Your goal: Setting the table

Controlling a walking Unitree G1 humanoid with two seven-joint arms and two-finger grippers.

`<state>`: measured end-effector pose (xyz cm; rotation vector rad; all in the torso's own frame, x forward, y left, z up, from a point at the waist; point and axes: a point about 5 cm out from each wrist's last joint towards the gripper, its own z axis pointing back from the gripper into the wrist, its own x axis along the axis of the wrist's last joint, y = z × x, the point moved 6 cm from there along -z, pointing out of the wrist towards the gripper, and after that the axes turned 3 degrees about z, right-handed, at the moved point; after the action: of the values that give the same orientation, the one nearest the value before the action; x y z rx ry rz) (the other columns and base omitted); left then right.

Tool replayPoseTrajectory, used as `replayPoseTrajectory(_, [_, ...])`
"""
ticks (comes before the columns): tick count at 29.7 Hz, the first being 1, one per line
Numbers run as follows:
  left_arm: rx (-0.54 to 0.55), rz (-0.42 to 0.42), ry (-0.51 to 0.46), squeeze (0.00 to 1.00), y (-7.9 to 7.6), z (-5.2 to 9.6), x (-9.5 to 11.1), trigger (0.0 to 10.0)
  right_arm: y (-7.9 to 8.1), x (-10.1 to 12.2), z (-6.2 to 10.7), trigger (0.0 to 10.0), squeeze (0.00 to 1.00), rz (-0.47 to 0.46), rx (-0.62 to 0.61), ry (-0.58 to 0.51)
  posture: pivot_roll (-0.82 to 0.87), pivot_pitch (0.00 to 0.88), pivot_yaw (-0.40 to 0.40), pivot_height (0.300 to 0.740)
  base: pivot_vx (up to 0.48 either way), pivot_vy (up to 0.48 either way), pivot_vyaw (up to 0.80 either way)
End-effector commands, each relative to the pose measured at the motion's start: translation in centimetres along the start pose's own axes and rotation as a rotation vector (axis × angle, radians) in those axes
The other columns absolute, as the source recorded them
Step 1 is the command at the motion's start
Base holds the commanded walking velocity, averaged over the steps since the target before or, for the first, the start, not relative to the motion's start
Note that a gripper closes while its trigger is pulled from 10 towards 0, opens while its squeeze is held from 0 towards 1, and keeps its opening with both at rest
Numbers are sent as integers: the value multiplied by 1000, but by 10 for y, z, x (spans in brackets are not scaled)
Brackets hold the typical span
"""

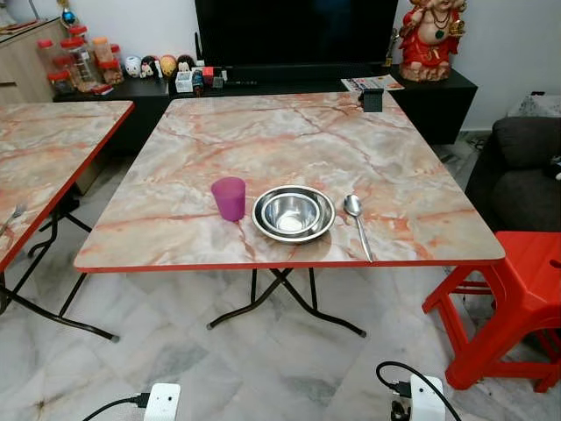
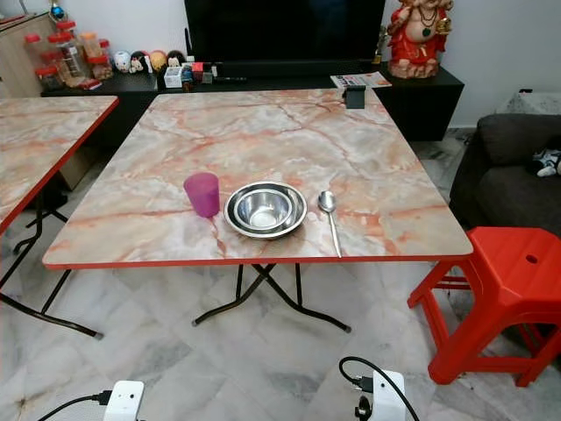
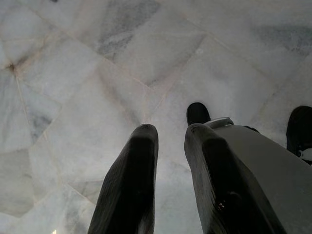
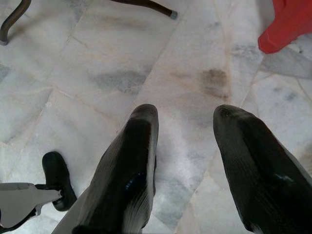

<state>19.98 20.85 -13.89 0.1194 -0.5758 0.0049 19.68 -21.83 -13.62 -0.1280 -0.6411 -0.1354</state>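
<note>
Three pieces of tableware are sitting in a row near the front edge of the marble-patterned folding table [image 1: 289, 132], low in the middle of the left eye view: a purple plastic cup [image 1: 229, 198] standing upright on the left, a pair of nested steel bowls [image 1: 294, 213] just beside it in the centre, and a metal spoon [image 1: 357, 224] lying just right of the bowls, its bowl end pointing away and its handle reaching toward the table's red edge. A small black holder [image 1: 372, 99] is standing at the table's far right corner, well apart from the setting. A red plastic stool [image 1: 517, 298] is standing at the lower right of the frame beside the table, and a dark grey sofa [image 1: 517, 171] is showing at the right edge above it. A second marble-patterned table [image 1: 44, 162] is occupying the left side. Along the top, a black television [image 1: 294, 35] is resting on a low black cabinet [image 1: 438, 92] with red-lidded jars [image 1: 74, 61] at the upper left and a red and gold statue [image 1: 429, 39] at the upper right. Two white arm parts [image 1: 162, 402] with black cables are hanging over the marble floor [image 1: 263, 368] at the bottom. Both arms are hanging idle over that floor: the left gripper [image 3: 168, 134] is showing its fingers released with a narrow gap, and the right gripper [image 4: 185, 117] is released wider, holding nothing.
</note>
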Motion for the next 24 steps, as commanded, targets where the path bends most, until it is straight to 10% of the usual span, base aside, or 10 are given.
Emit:
replayPoseTrajectory(1, [0,-19,14,0,3,0,-1,10000,2,0,0,10000,0,-18,-2,-1,-69,0,38,740,0,292,0])
replayPoseTrajectory(24, [30,8,19,0,12,0,-2,10000,8,3,-1,10000,0,-33,3,-1,-42,0,43,740,0,404,0])
